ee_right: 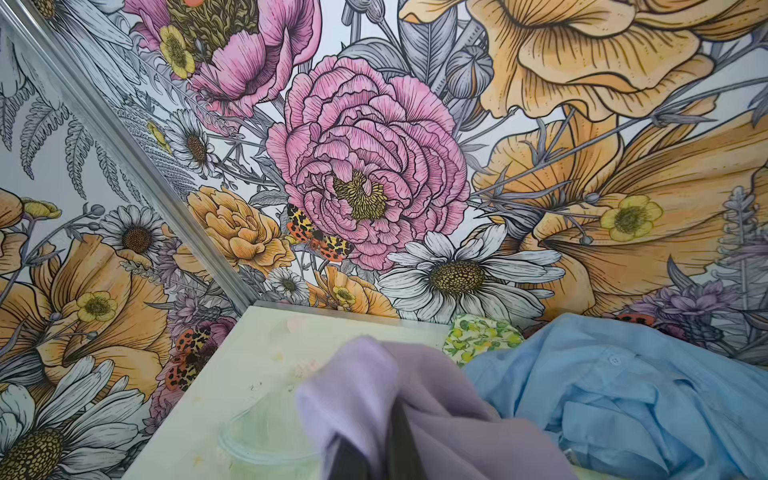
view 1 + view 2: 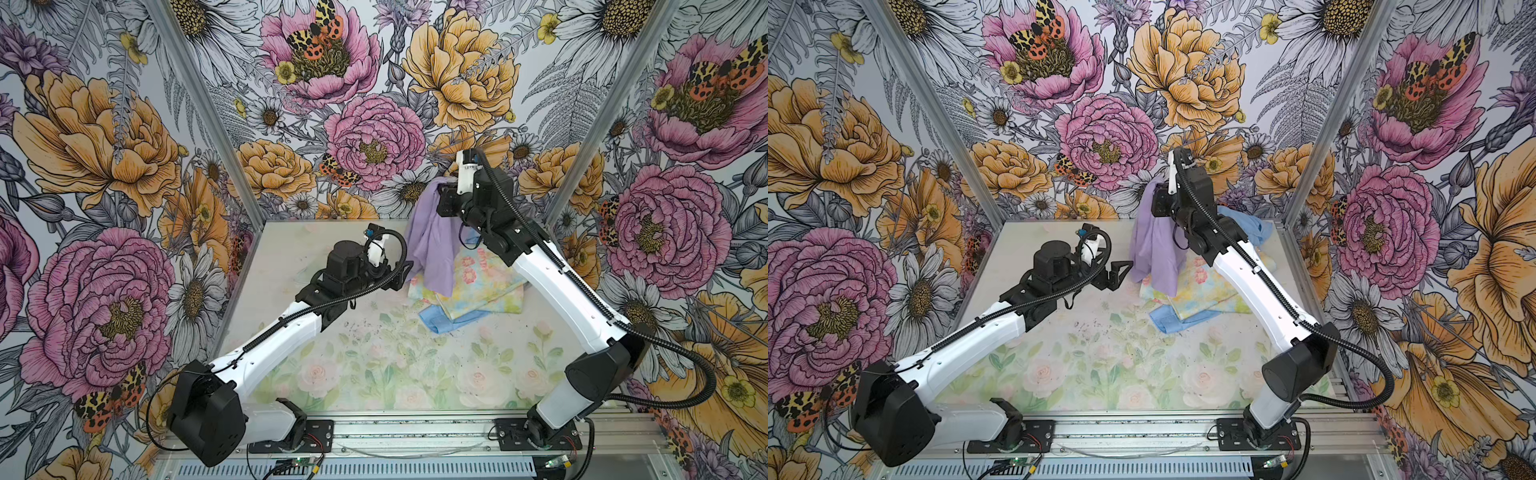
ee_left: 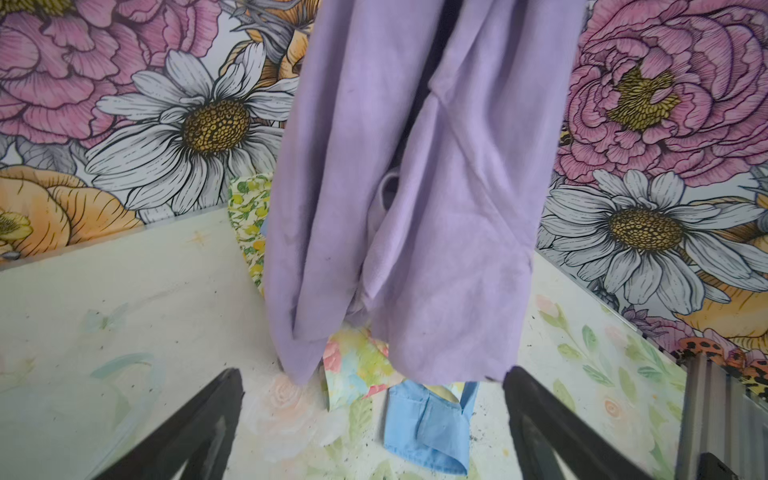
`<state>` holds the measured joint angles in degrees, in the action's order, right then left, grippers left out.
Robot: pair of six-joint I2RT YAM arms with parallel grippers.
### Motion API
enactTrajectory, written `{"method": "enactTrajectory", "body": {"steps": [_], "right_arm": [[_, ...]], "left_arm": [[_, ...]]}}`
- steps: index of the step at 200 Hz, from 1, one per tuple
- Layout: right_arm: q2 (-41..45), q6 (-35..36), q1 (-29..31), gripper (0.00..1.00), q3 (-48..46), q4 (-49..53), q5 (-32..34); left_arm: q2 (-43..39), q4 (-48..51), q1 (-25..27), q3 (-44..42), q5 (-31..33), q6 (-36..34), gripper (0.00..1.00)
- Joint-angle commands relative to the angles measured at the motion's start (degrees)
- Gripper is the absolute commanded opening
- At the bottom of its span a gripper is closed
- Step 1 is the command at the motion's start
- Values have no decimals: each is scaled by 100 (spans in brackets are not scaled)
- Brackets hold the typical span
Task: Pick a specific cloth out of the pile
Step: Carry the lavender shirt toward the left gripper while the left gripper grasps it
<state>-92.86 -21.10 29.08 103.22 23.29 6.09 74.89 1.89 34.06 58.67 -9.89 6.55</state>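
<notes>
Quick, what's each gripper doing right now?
Left gripper: open, holding nothing.
Right gripper: shut on the lilac cloth.

The cloth [image 2: 428, 237] hangs from the closed jaws of the right gripper [image 2: 444, 185] above the far right part of the counter [image 2: 365, 365], its lower end hanging clear of the pile [image 2: 1204, 291]. In the pile, the flower-print cloth [image 2: 490, 282] lies on the shirt [image 2: 436, 322], which sticks out on the near side. The small print piece [image 3: 247, 216] lies behind, by the back wall [image 2: 374, 124]. The left gripper [image 2: 401, 272], jaws wide, sits just left of the cloth.
</notes>
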Motion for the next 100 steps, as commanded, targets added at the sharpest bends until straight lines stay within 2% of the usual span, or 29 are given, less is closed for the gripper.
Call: {"method": "enactTrajectory", "body": {"steps": [1,47,100], "right_arm": [[454,-336,53,0,-73,-567,-98],[715,-666,183,0,-352,-589,-250],[831,-930,265,0,-508,-606,-342]], "left_arm": [[301,-720,150,284,127,68,99],[1086,-1998,362,548,606,-232,99],[2215,-3217,395,1359,309,-265,99]]}}
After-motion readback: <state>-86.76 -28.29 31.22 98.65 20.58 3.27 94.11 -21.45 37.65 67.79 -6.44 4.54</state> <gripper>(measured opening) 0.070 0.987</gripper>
